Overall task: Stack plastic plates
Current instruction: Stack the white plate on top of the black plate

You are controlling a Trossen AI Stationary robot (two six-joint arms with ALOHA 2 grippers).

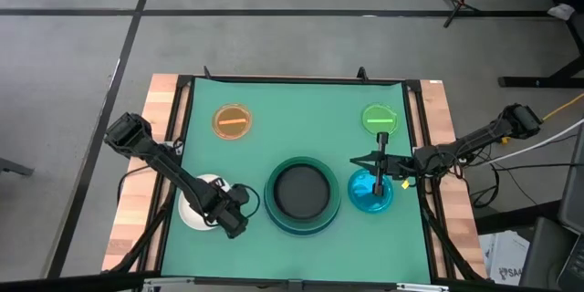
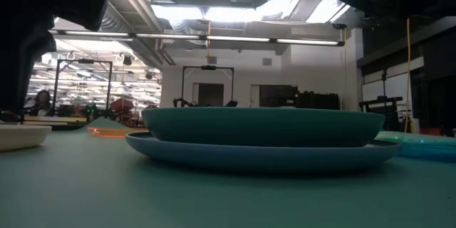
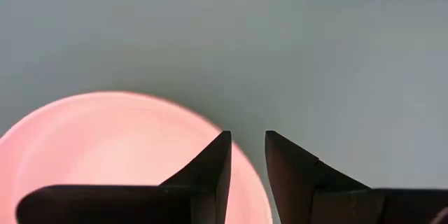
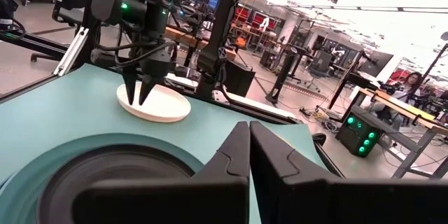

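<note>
A white plate (image 1: 196,197) lies flat on the green mat near the left front. My left gripper (image 3: 246,147) points down over its rim on the side toward the stack, open by a narrow gap. One finger stands over the plate (image 3: 105,154) and one outside it. At the middle, a dark teal plate (image 2: 263,125) sits on a light blue plate (image 2: 263,153), with a black plate (image 1: 303,192) inside it. My right gripper (image 4: 249,129) is shut, level and holding nothing, above the cyan plate (image 1: 368,199). My left gripper's fingers (image 4: 133,94) come from above and stand on either side of the white plate's rim (image 3: 241,155). I cannot tell whether they touch it. The plate lies flat on the mat.
An orange plate (image 1: 232,120) lies at the far left of the mat and a green plate (image 1: 380,117) at the far right. Bare mat lies between them and in front of the stack. Wooden table edges (image 1: 137,201) flank the mat.
</note>
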